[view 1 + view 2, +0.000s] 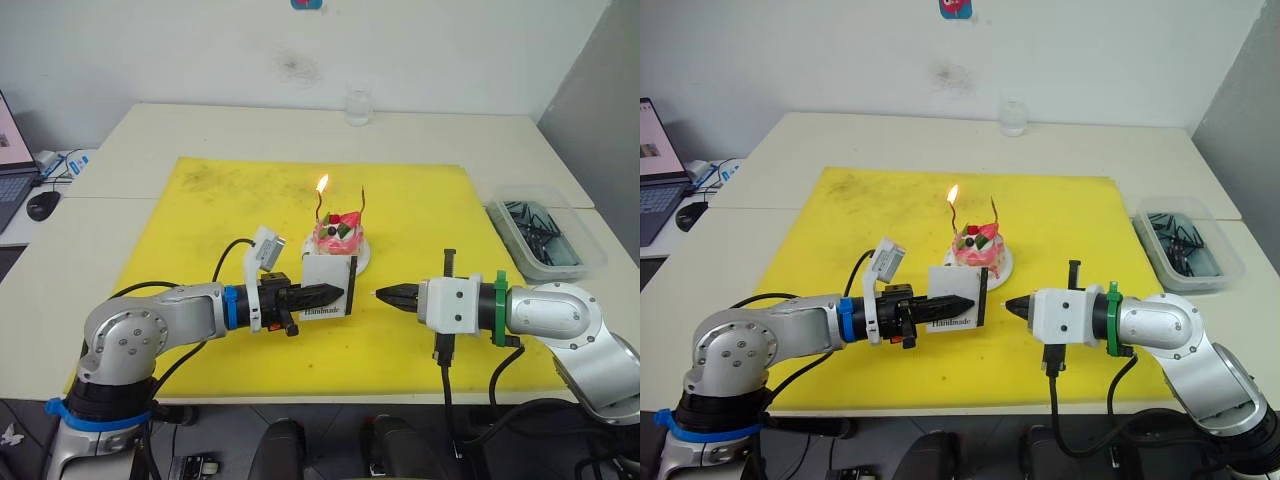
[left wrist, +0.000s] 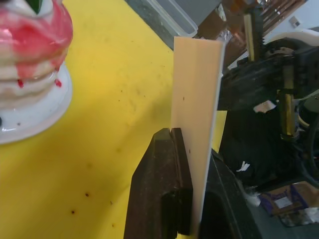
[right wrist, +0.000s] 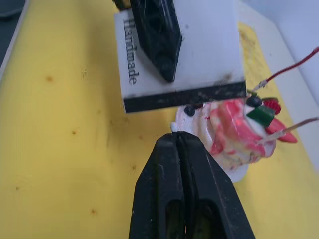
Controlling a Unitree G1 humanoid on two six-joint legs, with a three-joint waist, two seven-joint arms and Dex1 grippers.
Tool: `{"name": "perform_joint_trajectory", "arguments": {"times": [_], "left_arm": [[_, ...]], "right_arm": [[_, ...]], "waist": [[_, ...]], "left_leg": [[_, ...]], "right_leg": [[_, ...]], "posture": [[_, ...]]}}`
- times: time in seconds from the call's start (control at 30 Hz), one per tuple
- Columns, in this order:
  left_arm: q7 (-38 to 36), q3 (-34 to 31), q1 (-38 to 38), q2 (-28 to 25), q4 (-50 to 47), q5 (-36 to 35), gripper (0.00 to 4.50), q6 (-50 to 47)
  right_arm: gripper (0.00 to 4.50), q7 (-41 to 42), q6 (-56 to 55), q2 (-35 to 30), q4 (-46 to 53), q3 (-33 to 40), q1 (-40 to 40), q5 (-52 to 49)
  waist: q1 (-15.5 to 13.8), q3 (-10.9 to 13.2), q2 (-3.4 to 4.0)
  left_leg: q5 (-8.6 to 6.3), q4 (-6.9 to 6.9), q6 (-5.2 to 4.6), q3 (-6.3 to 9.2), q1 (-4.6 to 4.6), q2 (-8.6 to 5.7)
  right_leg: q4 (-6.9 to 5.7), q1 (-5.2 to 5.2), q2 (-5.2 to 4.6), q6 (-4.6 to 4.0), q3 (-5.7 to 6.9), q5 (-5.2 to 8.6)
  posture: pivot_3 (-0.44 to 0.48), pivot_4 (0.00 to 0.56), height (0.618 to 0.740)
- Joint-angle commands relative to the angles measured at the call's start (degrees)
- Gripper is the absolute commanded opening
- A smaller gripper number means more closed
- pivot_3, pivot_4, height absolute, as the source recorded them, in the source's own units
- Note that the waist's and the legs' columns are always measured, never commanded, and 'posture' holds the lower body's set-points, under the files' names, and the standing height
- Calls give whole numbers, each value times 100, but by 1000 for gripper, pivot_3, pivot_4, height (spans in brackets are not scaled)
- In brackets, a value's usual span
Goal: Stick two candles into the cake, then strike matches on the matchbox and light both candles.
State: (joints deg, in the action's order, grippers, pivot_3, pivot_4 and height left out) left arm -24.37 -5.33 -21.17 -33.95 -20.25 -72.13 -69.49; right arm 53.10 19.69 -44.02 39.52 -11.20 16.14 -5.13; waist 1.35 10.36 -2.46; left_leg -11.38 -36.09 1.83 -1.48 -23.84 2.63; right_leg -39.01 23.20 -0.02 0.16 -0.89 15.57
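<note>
Left hand (image 1: 330, 293): clamped on the matchbox (image 1: 328, 287), held upright.
Right hand (image 1: 390, 295): closed, tip just beside the matchbox's black strip.
Cake (image 1: 339, 240): just beyond both hands.
Candles (image 1: 321, 203): in the cake, one lit.

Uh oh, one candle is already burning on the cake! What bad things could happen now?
1. The lit candle burns just behind the matchbox that the left gripper holds upright; drifting toward the cake could bring it near the flame.
2. The right gripper seems to pinch a match only at its tip; a hard strike might make it slip.
3. Reaching for the unlit candle could knock either thin candle over.
</note>
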Motion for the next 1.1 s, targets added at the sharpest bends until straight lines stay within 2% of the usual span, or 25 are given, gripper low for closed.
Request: {"name": "perform_joint_trajectory", "arguments": {"times": [0.03,0.27,0.57,1.1], "left_arm": [[-85,-85,-120,42,113,-253,0,-69],[-235,-115,-204,15,375,-664,0,-302],[-433,-102,-241,-57,460,-807,0,-402],[-202,-53,-215,19,370,-1213,0,-400]], "right_arm": [[31,-6,-288,15,137,125,-13,-98],[31,25,-761,62,-96,24,-51,-98],[31,70,-1179,133,-333,-185,-76,-38],[31,35,-1344,248,-536,-374,30,180]], "waist": [[0,0,0],[2,0,0],[2,0,0],[0,0,0]], "left_leg": [[0,0,0,0,0,0],[0,0,0,0,0,1],[0,0,0,0,1,1],[0,0,0,1,1,1]], "right_leg": [[0,0,0,0,0,0],[0,0,1,0,0,0],[-1,0,1,0,0,0],[-2,0,0,0,0,0]], "posture": [[0,150,740],[0,150,740],[0,150,740],[0,150,740]]}}
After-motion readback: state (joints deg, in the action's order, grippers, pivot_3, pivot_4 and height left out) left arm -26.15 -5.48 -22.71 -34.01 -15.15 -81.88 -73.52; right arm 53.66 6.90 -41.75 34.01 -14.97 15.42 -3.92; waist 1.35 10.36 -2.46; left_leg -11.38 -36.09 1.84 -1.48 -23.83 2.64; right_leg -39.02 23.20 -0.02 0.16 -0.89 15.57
